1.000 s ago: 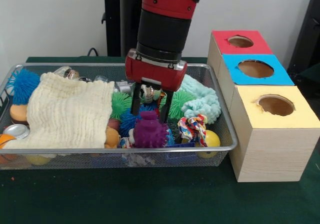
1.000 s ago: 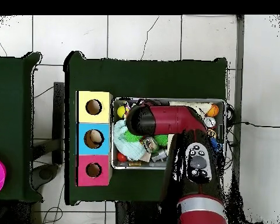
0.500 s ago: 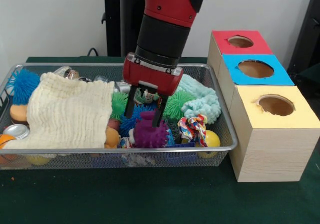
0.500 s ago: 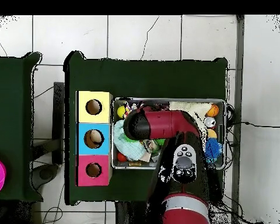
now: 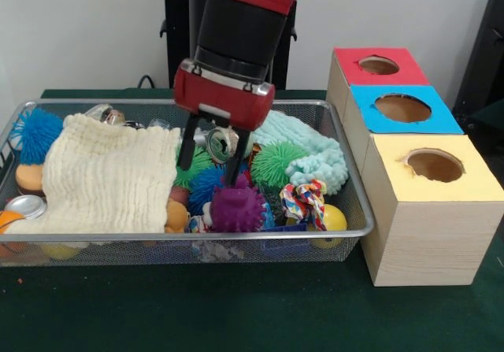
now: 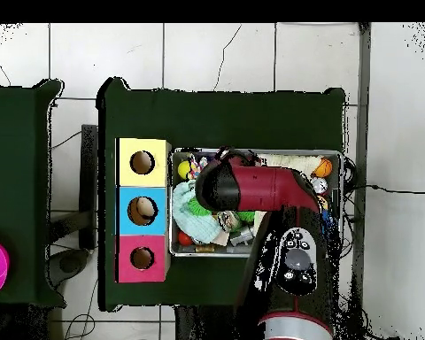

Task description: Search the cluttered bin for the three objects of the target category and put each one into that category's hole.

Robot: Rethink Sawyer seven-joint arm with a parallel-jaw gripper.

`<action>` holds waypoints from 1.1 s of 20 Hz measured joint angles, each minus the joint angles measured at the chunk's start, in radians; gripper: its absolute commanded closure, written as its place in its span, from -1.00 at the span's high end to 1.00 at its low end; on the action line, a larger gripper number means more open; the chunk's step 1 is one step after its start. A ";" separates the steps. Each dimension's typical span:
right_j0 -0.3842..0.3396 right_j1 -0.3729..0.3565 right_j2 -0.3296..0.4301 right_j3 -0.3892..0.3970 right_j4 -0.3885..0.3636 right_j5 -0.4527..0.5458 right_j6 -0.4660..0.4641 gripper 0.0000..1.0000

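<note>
In the front view we see a dark green table (image 5: 236,313) that fills the lower part of the frame, and behind it a plain pale wall at the top. A wire mesh bin (image 5: 346,187) stands in the middle and left of the frame, and just beside it on the right is a wooden box (image 5: 417,242) with three holes, under a red top (image 5: 378,65), a blue top (image 5: 403,108) and a yellow top (image 5: 435,165). The gripper (image 5: 208,163) hangs over the centre of the bin; its two dark fingers are spread apart with nothing between them, and the tips are just above a purple spiky ball (image 5: 236,209). A cream cloth (image 5: 106,179) covers much of the left half of the bin, so we cannot tell what lies under it. A blue spiky ball (image 5: 35,131) at the upper left of the bin and a green spiky ball (image 5: 282,161) right of the gripper are visible, and a coloured rope toy (image 5: 305,200) lies at the lower right. In the overhead view the table (image 6: 216,115) stands on a pale tiled floor (image 6: 216,53), and the box (image 6: 142,210) is left of the bin (image 6: 344,204). The red arm (image 6: 251,188) hides the middle of the bin, and the gripper itself cannot be seen here.
</note>
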 measured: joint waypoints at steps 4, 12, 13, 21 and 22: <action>-0.004 -0.025 0.000 0.000 0.020 0.000 0.000 1.00; 0.018 0.014 -0.016 -0.002 0.056 -0.021 0.000 1.00; 0.022 0.020 -0.019 -0.002 0.059 -0.026 0.000 1.00; 0.073 0.105 -0.069 -0.003 0.093 -0.112 0.000 1.00; 0.074 0.108 -0.070 -0.004 0.095 -0.117 0.000 1.00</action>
